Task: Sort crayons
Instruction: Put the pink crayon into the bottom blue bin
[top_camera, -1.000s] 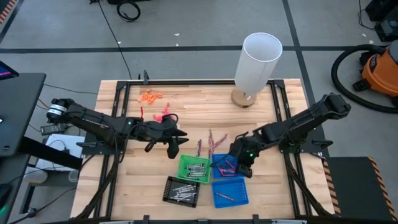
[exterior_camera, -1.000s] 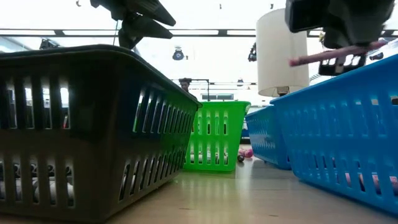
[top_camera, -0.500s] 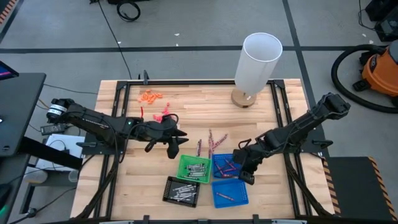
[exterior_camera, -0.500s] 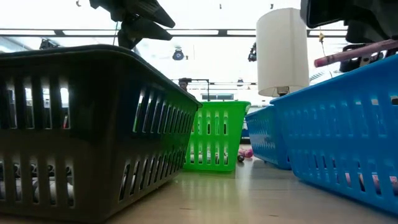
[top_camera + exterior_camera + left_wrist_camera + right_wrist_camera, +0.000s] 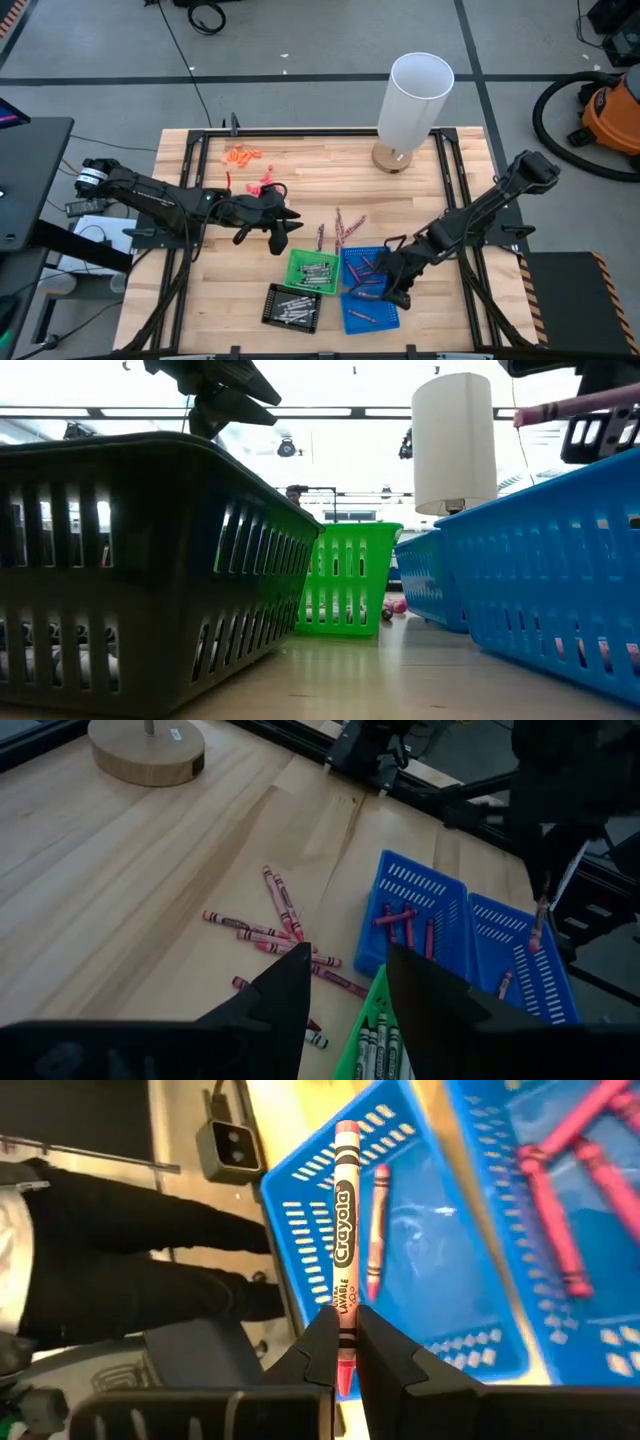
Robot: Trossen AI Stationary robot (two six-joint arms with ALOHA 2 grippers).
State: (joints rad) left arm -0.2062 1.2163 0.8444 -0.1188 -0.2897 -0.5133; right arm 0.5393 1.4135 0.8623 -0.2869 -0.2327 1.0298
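Wooden table (image 5: 300, 190). Landmark: green tray (image 5: 312, 271). Beside it two blue trays (image 5: 365, 268), a black tray (image 5: 291, 307); loose crayons (image 5: 340, 228), orange bits (image 5: 240, 155), white cylinder (image 5: 410, 100) beyond.

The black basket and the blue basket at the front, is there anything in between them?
No. In the high view, only bare wooden table shows between the black basket and the near blue basket; the green basket sits farther back.

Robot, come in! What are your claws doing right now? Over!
Right claw shut on a pink crayon, over the near blue basket. Left claw open, waiting above loose crayons. Nothing in the way.
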